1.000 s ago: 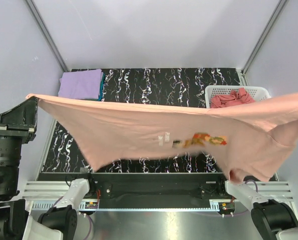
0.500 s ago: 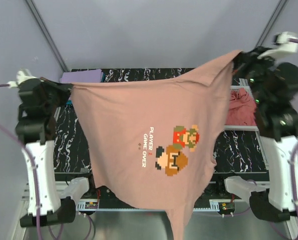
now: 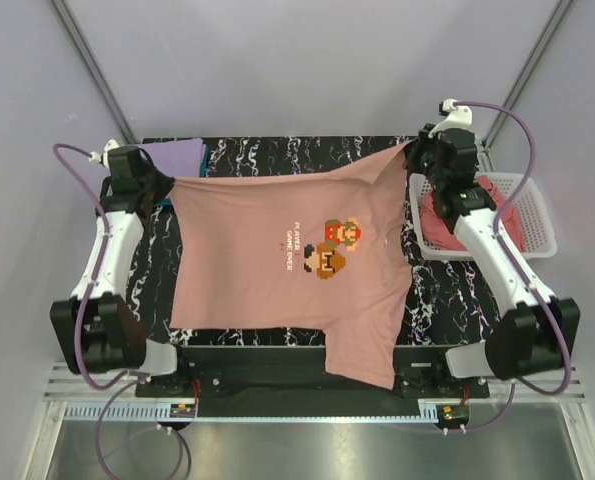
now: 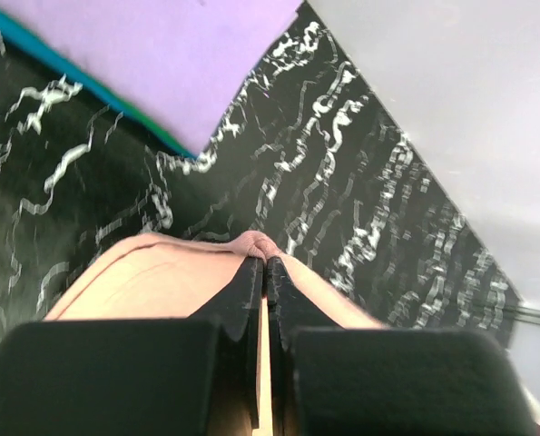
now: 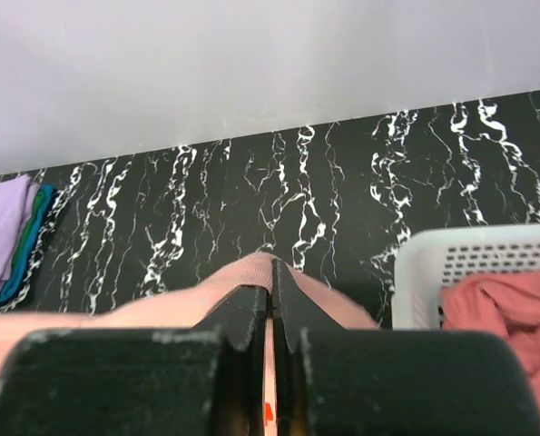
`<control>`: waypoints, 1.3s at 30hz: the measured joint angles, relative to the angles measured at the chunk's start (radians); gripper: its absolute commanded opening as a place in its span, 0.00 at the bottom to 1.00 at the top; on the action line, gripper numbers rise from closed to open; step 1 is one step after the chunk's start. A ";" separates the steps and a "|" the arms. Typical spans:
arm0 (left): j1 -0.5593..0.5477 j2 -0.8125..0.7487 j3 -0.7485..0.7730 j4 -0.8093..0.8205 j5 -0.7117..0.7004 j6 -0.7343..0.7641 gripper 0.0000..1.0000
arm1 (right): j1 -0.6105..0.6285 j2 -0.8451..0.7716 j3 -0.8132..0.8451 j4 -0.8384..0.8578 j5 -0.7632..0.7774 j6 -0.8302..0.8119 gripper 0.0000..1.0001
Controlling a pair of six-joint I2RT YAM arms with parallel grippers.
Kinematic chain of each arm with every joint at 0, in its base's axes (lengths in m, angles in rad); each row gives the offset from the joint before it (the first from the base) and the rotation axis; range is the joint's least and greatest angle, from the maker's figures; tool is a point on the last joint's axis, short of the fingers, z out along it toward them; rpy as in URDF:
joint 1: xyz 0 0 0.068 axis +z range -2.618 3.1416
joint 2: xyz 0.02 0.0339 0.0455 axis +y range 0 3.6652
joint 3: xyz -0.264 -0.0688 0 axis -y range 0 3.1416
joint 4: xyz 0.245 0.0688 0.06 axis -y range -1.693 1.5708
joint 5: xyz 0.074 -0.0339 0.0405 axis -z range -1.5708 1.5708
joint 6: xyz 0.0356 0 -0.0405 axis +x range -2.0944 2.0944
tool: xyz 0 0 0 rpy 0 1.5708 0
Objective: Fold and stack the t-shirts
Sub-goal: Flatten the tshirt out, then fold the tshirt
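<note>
The salmon-pink t-shirt (image 3: 277, 270) with the cartoon print (image 3: 332, 248) lies partly on the black marbled table, print up; one sleeve hangs over the near edge. My left gripper (image 3: 167, 183) is shut on its far left corner (image 4: 259, 243). My right gripper (image 3: 414, 150) is shut on its far right corner (image 5: 268, 266). A folded lavender-purple t-shirt (image 3: 174, 155) lies on a teal one (image 4: 79, 86) at the far left corner. A rose-pink t-shirt (image 3: 467, 215) lies crumpled in the basket.
The white lattice basket (image 3: 537, 215) stands at the right edge of the table, also in the right wrist view (image 5: 469, 263). Grey walls and metal frame posts close in the back and sides.
Both arms have swung from high up down to the far side of the table. The shirt, held in the air before, now lies partly on the table, its far edge still held up.
</note>
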 measured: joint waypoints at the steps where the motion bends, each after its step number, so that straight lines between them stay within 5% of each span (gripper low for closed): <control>1: 0.000 0.033 0.000 0.027 0.000 0.010 0.00 | 0.000 0.025 0.002 0.023 -0.001 0.000 0.00; 13: 0.000 0.300 0.101 0.147 0.048 0.075 0.00 | -0.048 0.371 0.194 0.093 -0.116 -0.051 0.00; 39: 0.014 0.220 -0.076 -0.049 0.036 0.171 0.00 | -0.079 0.148 -0.079 -0.354 -0.181 -0.046 0.00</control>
